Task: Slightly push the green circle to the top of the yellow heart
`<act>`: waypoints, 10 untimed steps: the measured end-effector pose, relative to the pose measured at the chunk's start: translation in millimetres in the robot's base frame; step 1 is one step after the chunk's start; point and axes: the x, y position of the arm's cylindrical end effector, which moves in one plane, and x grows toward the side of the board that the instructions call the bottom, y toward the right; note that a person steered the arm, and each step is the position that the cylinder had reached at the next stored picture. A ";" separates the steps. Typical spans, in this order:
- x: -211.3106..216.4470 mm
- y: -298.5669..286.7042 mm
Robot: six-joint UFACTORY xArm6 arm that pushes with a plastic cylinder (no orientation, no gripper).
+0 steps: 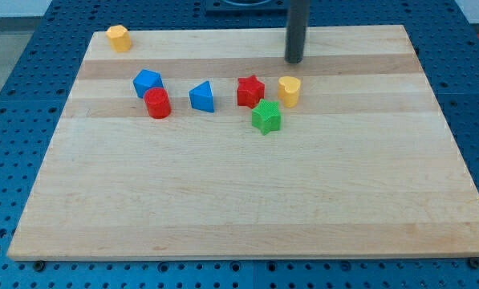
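Observation:
The yellow heart (289, 90) lies right of the board's middle, in the upper half. The only green block (265, 117) looks star-shaped and sits just below and left of the heart, close to it. I see no round green block. My tip (294, 61) rests on the board straight above the heart, a short gap away, touching no block. The rod comes down from the view's top edge.
A red star (250, 91) sits just left of the heart. Further left are a blue triangle (201, 97), a red cylinder (157, 103) and a blue block (147, 82). A yellow block (119, 37) sits at the wooden board's (239, 201) top left corner.

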 end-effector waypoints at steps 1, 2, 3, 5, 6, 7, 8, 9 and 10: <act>-52.6 43.1; -74.8 54.2; -68.4 46.2; -53.7 36.1; -55.8 17.5; -74.5 25.6; -72.0 19.7; -51.1 1.6; -49.4 -1.8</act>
